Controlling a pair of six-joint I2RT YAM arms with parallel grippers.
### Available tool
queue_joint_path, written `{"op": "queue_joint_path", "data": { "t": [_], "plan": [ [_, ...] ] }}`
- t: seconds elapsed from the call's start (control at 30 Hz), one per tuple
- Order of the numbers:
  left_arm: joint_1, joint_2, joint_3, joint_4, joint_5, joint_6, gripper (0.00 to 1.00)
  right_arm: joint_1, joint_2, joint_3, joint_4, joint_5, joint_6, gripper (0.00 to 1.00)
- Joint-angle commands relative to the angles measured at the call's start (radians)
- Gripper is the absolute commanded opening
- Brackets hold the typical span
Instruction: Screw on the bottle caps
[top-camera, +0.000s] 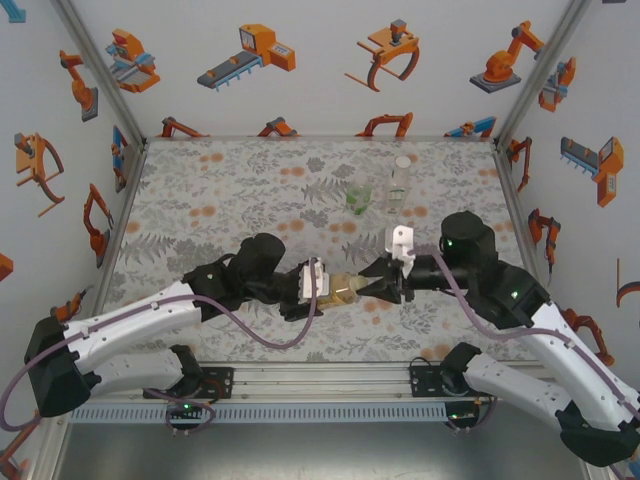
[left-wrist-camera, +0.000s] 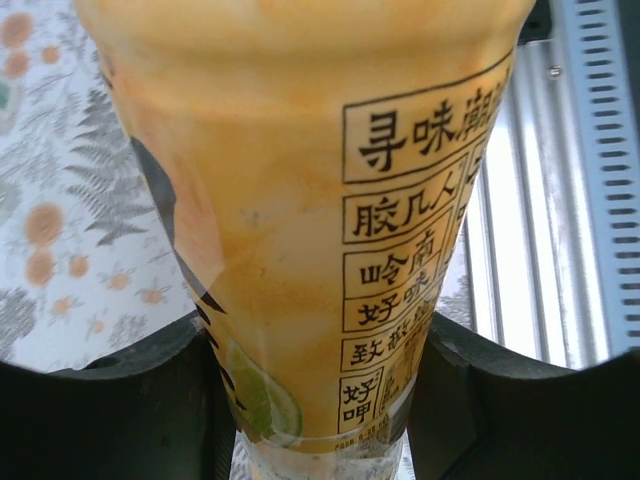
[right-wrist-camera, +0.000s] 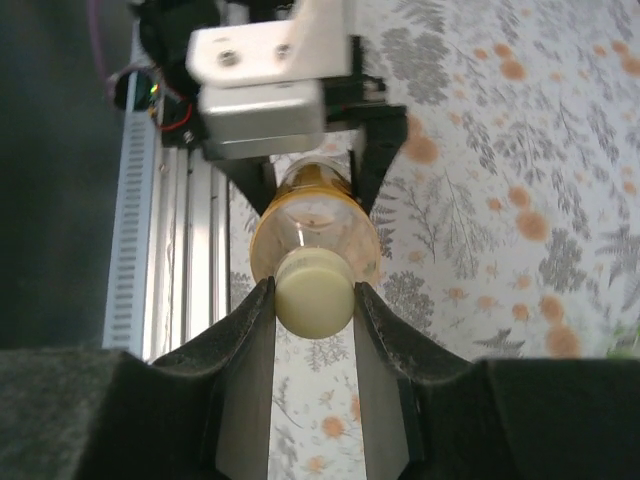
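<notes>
Yellowish cap (right-wrist-camera: 313, 292) is sitting right between the right jaws, which are pinched shut on its sides. It's on the mouth of the amber bottle (right-wrist-camera: 312, 215), just past their tips. Can't tell if it's caught the thread or is only pressed against the neck.

The left jaws are clamped on the same bottle towards its base. So it's held between the two arms, up off the bench (top-camera: 200, 190) as far as I can tell.

What matters for the twist: the bottle's long axis is steeply tilted and runs straight from one set of jaws to the other, neck pointing into the right jaws. It looks at an angle to the right wrist's roll. Right arm is the one on the cap, left is basically the vice. If that line stays off, I'd guess it cross-threads.

Writing: the label (left-wrist-camera: 420, 270) is black Chinese characters in boxes on orange, and the top row reads 寻味潮. No brand I can make out.

The green-tinted bottle (top-camera: 358, 198) and slim clear bottle (top-camera: 400, 180) stand upright well beyond both jaws. They're too small to tell if they're capped.
</notes>
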Motion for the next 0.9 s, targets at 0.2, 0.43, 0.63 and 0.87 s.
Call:
{"op": "queue_joint_path", "data": {
  "t": [0.2,0.43,0.63,0.87],
  "plan": [
    [-0.004,-0.001,-0.015,0.179,-0.204,0.007,0.0,-0.004,0.021,0.009,0.002,0.521,0.955,0.0],
    [-0.003,0.049,0.024,0.165,-0.22,0.01,0.0,-0.004,0.05,0.015,-0.042,0.598,1.268,0.0],
    [-0.003,0.054,0.033,0.144,-0.209,0.004,0.0,-0.004,0.096,0.063,-0.082,0.573,1.241,0.0],
    [-0.003,0.045,0.038,0.116,-0.174,0.01,0.0,-0.004,0.088,0.053,-0.004,0.518,1.102,0.21]
  ]
}}
